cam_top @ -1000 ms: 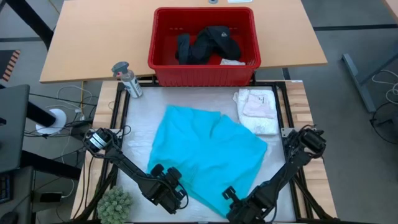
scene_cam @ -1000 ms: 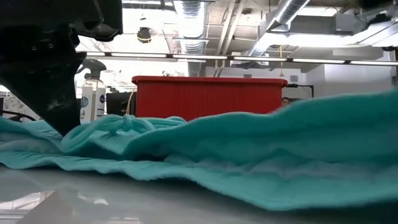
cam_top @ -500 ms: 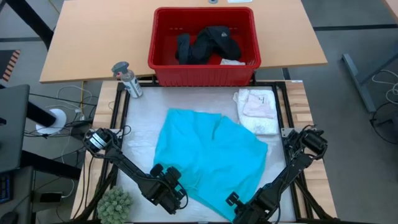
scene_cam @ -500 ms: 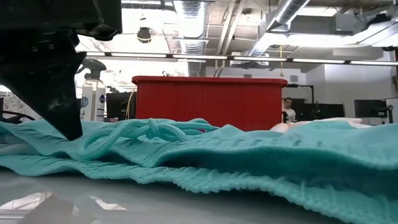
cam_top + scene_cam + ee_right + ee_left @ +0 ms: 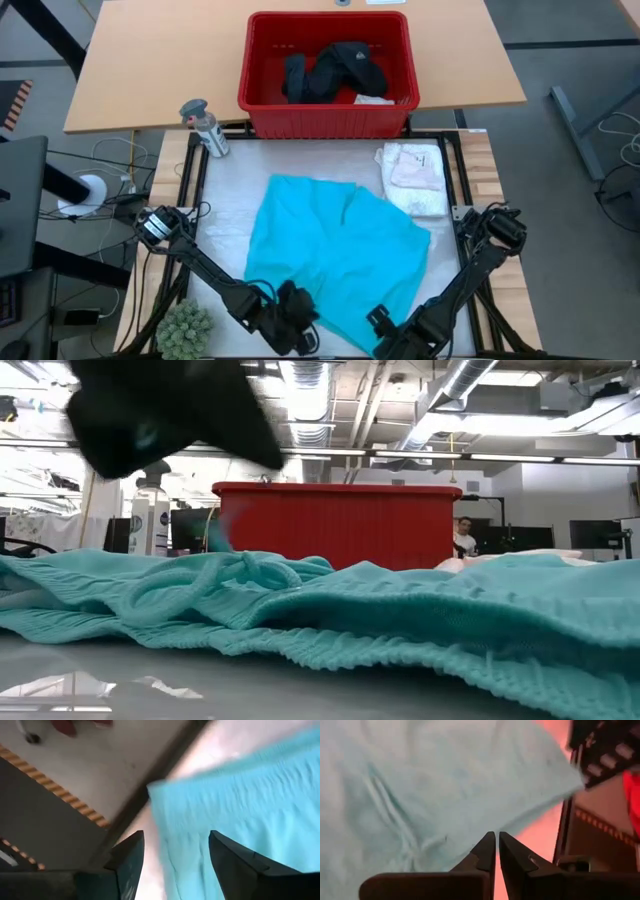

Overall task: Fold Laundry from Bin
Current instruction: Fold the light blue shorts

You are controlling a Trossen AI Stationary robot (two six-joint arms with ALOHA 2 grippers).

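High view, from left to right: the left arm runs from its base at the desk's [image 5: 230, 215] left edge diagonally down toward the near edge, and its left pincer [image 5: 298, 308] sits at the near left hem of the turquoise shorts [image 5: 340, 250]. From the left wrist view its two fingers [image 5: 487, 851] are pressed together, clenched on nothing, their tips hovering just over the shorts' cloth. In the low view this arm shows only as a dark smear lifted above the rumpled fabric.

The turquoise shorts lie spread flat across the middle of the desk, their near corner reaching toward the front edge.

The right arm mirrors the left, reaching from its base at the right edge down to the near edge, where the right pincer [image 5: 385, 322] sits at the shorts' near right corner. Its fingers [image 5: 127, 855] stand wide apart, released, with the shorts' edge lying between and beyond them.

A folded white lacy top [image 5: 415, 175] rests at the far right of the desk. Behind it stands the bin [image 5: 262, 95], holding black clothing [image 5: 330, 70].
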